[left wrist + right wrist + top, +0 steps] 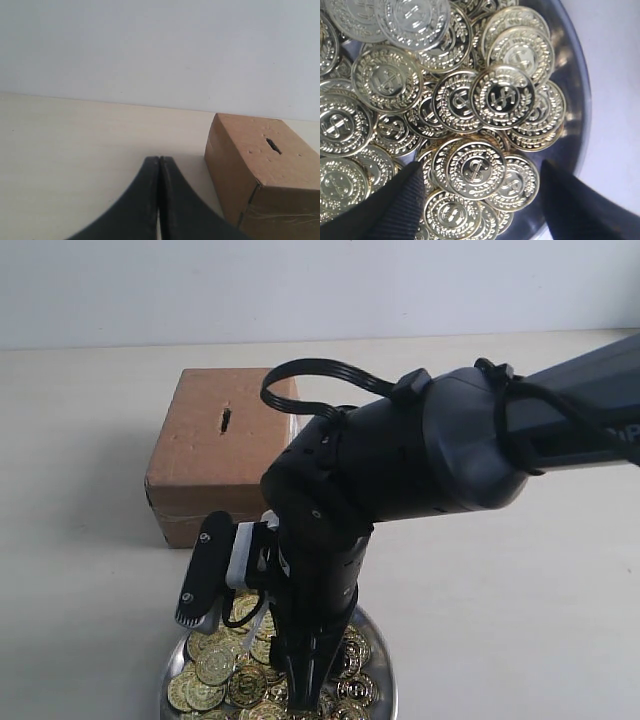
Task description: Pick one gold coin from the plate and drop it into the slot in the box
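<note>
Right gripper [480,172] jaws apart, low over plate [575,100]. One gold coin [476,169] lies flat between them atop the coin pile [390,80], shiny, wreath and dollar sign embossed. Left gripper [159,167] jaws pressed together. Box [260,170] well beyond them, off to the right, on table [75,150], slot [272,145] on top.

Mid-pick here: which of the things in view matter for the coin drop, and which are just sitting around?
In the job:
gold coins, heaped on the plate
box, with the slot in its top
right gripper, open just above the coins

Not in it:
left gripper, shut, apart from the box
table
</note>
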